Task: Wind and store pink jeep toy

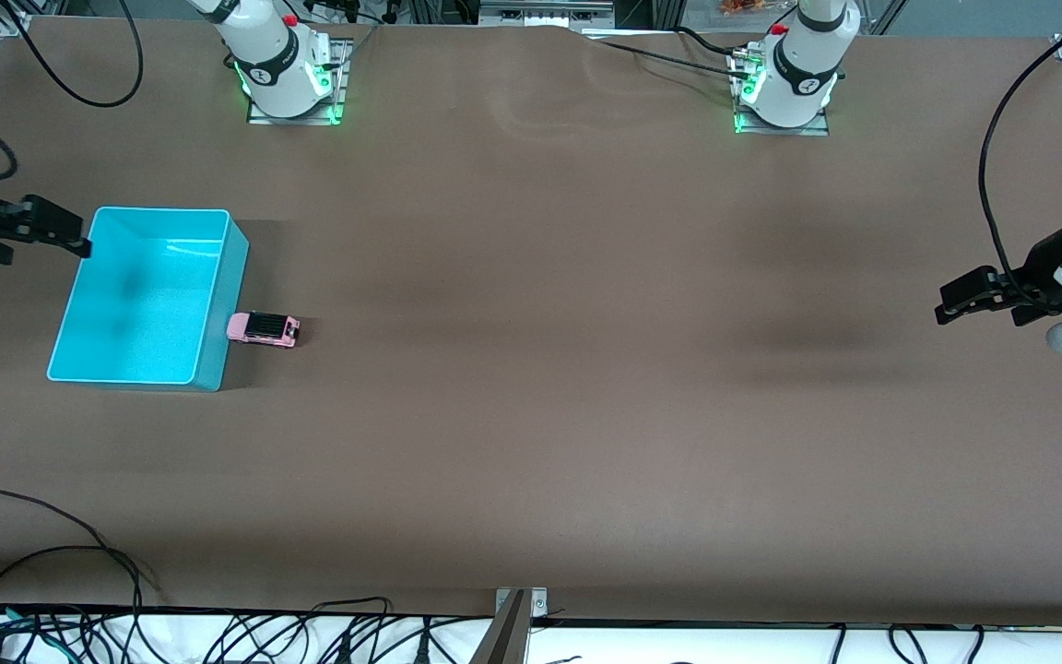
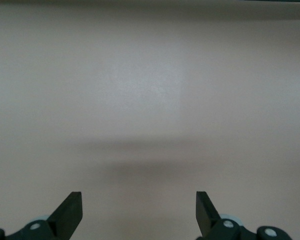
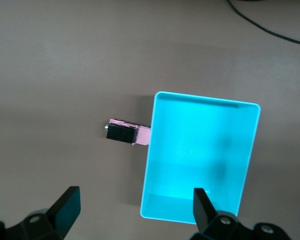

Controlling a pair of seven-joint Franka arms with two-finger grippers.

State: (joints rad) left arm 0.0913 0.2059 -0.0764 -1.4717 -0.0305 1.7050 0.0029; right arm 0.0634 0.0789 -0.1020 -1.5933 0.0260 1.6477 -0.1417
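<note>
Our right gripper [image 1: 52, 235] hangs with its fingers spread wide and nothing between them, over the table just off the turquoise bin's [image 1: 148, 373] rim, at the right arm's end of the table. Our left gripper [image 1: 960, 304] is likewise spread and empty, hovering over bare table [image 1: 586, 415] at the left arm's end, where that arm waits.

In the front view, with the bin as the dial's centre, the right gripper sits at about ten o'clock and the pink jeep toy [image 1: 263, 329] at about three o'clock, so the whole bin lies between them. From the right gripper the jeep lies toward four o'clock. From the left gripper it lies at nine o'clock, well apart, a bit over half the table away. We judge the right arm much the nearer, and the one to make the pick.

The bin is open-topped and empty. The jeep stands on its wheels on the table, outside the bin, one end touching or just beside the bin's wall. Its long axis runs from three to nine o'clock in the front view, square to that wall. In the right wrist view it shows black roof up, end-on to the bin. We would close across its short width, clear of the wall.
</note>
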